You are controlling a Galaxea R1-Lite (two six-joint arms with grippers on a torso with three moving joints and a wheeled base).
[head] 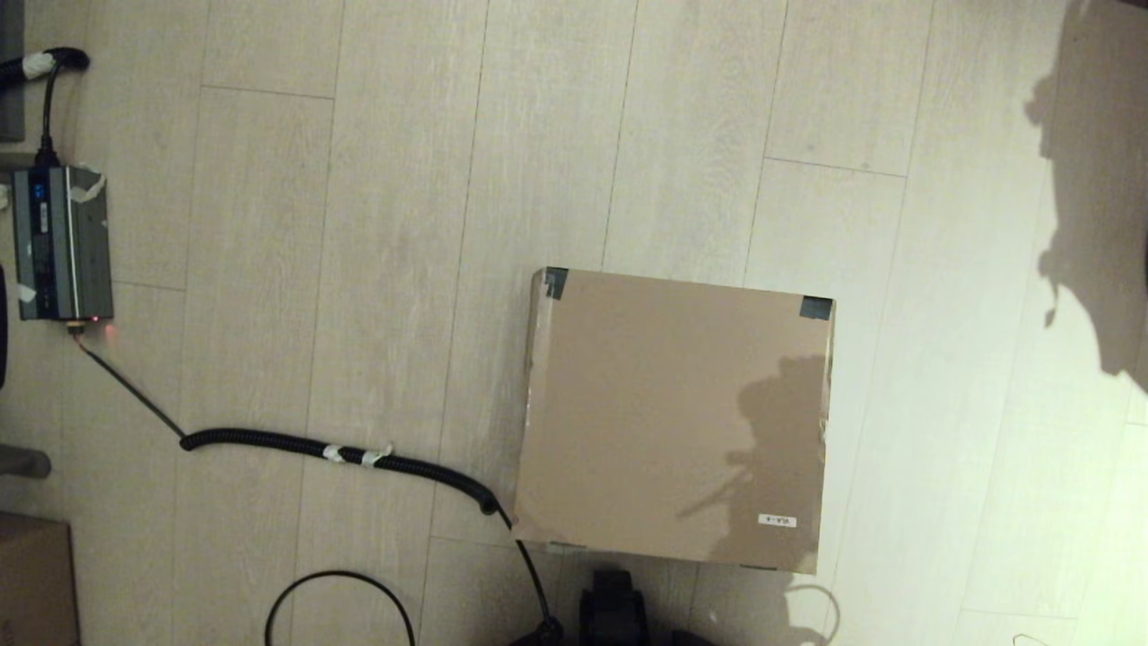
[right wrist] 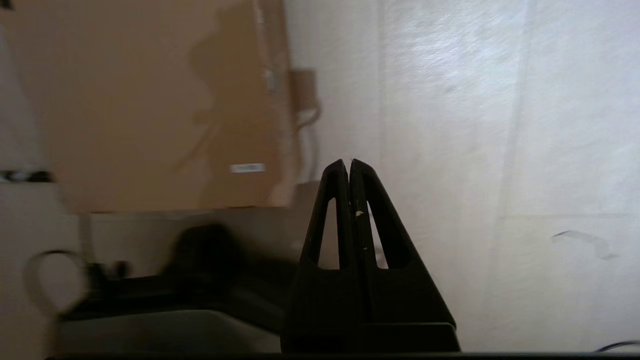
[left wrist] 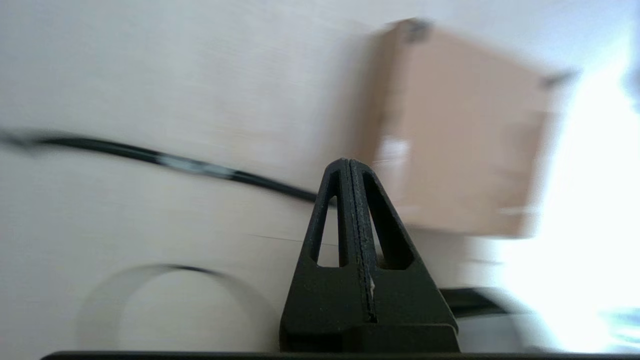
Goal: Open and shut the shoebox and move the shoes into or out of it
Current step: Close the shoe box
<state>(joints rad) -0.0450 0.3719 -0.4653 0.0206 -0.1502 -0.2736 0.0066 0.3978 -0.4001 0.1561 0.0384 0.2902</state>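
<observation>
Pale plank floor (head: pixel 359 224), with the shoebox (head: pixel 673 422) lying lid-closed toward its near edge, right of centre. Left gripper (left wrist: pixel 350 162) pressed together, empty, shoebox beyond its tips. Right gripper (right wrist: pixel 350 162) likewise pressed together, empty, clear of the shoebox's labelled corner.

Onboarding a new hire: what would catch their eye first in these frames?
The closed shoebox first: a big plain cardboard square on the pale wood floor, dark tape on its two far lid corners and a small white label near the robot. Next, the black coiled cable running from a grey power unit at far left to the box's near corner. Each wrist view shows its gripper, left gripper and right gripper, off the box with fingers shut.
</observation>
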